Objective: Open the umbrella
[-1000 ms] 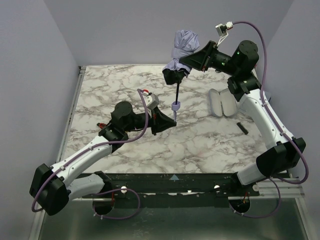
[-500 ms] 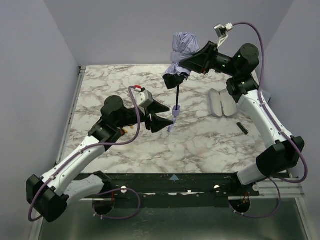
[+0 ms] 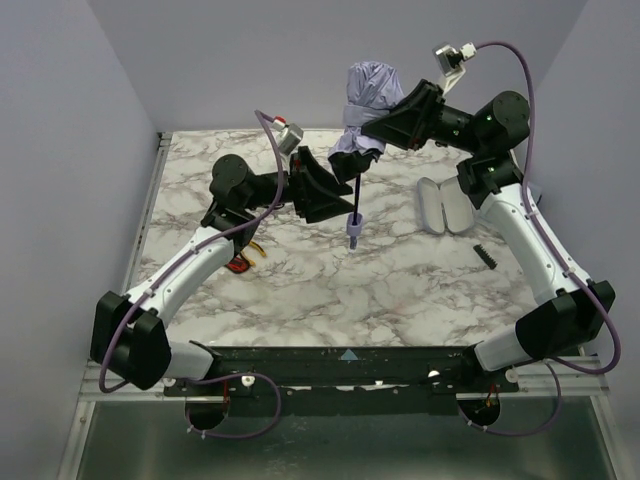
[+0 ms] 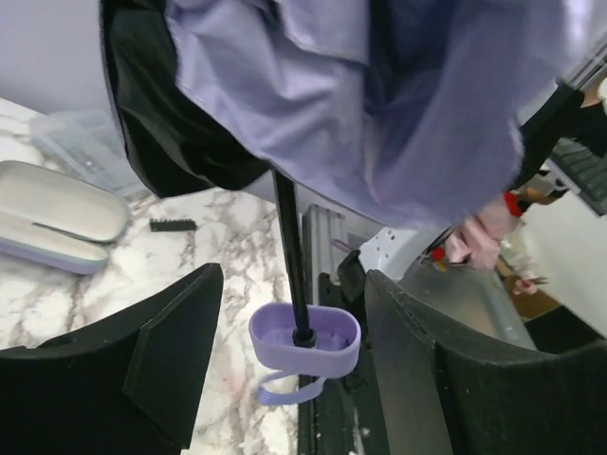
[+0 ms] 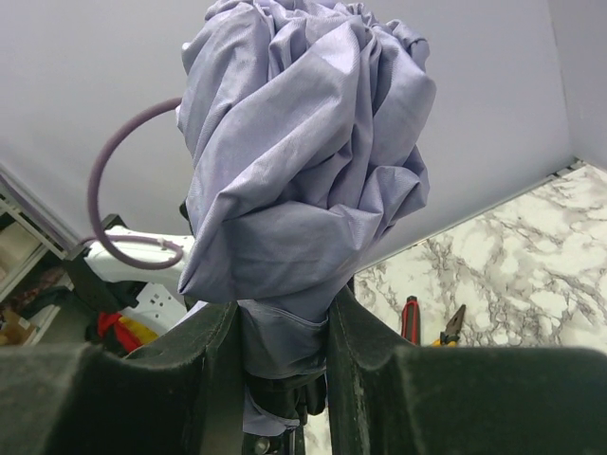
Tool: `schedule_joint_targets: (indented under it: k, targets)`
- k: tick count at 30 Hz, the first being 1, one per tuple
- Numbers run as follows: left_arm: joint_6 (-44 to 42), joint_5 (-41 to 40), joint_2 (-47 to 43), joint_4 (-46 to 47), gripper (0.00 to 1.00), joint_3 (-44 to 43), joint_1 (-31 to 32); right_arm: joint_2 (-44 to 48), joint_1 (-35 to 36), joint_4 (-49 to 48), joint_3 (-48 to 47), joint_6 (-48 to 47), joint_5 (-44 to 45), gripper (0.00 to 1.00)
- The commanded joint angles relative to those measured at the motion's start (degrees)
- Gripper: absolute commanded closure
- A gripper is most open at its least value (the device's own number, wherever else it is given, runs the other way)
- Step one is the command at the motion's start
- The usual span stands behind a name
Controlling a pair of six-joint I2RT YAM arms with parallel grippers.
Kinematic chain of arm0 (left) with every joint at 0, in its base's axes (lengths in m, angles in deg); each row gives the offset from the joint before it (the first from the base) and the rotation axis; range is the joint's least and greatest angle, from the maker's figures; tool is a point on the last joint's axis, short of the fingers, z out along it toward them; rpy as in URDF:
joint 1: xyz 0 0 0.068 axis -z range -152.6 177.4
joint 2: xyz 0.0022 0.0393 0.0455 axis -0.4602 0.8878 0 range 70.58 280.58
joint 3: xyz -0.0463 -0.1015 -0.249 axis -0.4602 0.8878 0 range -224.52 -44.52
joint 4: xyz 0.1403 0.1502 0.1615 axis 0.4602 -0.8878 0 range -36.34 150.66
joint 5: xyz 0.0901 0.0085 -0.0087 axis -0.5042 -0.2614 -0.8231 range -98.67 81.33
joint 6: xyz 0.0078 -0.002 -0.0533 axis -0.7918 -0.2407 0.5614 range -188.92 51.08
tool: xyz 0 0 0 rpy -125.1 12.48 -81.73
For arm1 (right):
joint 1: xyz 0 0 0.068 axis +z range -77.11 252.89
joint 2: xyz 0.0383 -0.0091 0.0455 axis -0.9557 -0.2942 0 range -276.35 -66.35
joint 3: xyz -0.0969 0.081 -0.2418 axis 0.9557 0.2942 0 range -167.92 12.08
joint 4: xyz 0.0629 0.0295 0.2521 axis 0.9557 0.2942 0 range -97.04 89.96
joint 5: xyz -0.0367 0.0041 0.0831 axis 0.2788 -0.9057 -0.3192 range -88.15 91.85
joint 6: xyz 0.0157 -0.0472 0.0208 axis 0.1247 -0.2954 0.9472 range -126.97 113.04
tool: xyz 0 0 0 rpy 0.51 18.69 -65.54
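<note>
Lavender umbrella [image 3: 365, 95], furled, hangs at upper centre above the table [image 3: 420, 290]: right gripper [image 3: 375, 125] clamps its bunched fabric [image 5: 303, 171] so shaft [image 3: 357, 195] and handle [image 3: 352, 228] dangle free. Left gripper [image 3: 338, 192], jaws apart, faces the shaft from the left, probably lined up to seize it and pull.

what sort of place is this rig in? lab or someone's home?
Probably a robot lab test cell, not a home: marble-print table boxed in by plain walls, robot arms bolted to a rail at its near edge, hand tools lying out.
</note>
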Motion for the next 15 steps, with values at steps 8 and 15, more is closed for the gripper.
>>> schedule_joint_targets:
  k: [8,15]
  targets:
    - [6.52,5.11,5.45,5.58,0.46,-3.03,3.62,0.47,1.01,-5.94,-5.13,3.05,-0.32,1.0]
    - [6.0,7.69,5.99,3.57,0.55,-0.56,5.48,-0.73,1.05,-7.41,-7.99,4.05,0.29,1.0]
